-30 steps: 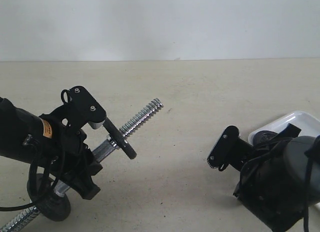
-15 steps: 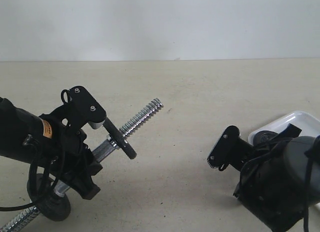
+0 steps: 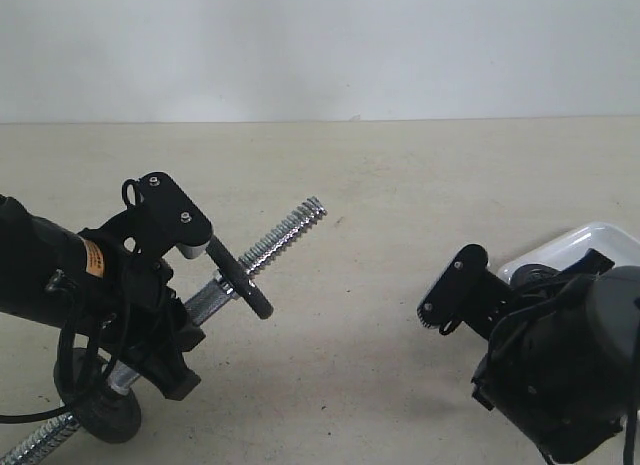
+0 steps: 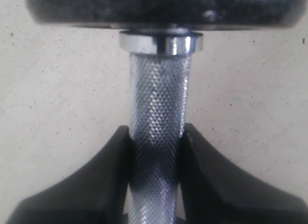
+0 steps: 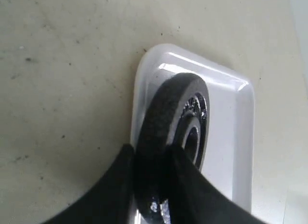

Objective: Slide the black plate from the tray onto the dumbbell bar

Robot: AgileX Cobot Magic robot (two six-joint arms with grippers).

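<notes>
One thin pinch could slip.
Your right gripper (image 5: 149,156) nips the round black iron plate (image 5: 168,108) over the white tray (image 5: 226,151); your left gripper (image 4: 156,137) clamps the chrome bar (image 4: 159,89).

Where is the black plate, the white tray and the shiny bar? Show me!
black plate (image 5: 171,106), right wrist view, on its rough outer edge.
tray (image 5: 228,137), right wrist view, on its bare white floor.
dumbbell bar (image 4: 159,98), left wrist view, on its cross-hatched shaft.

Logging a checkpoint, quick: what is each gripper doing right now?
Left gripper: closed on the dumbbell bar, on its knurled shaft.
Right gripper: closed on the rim of the black plate.
</notes>
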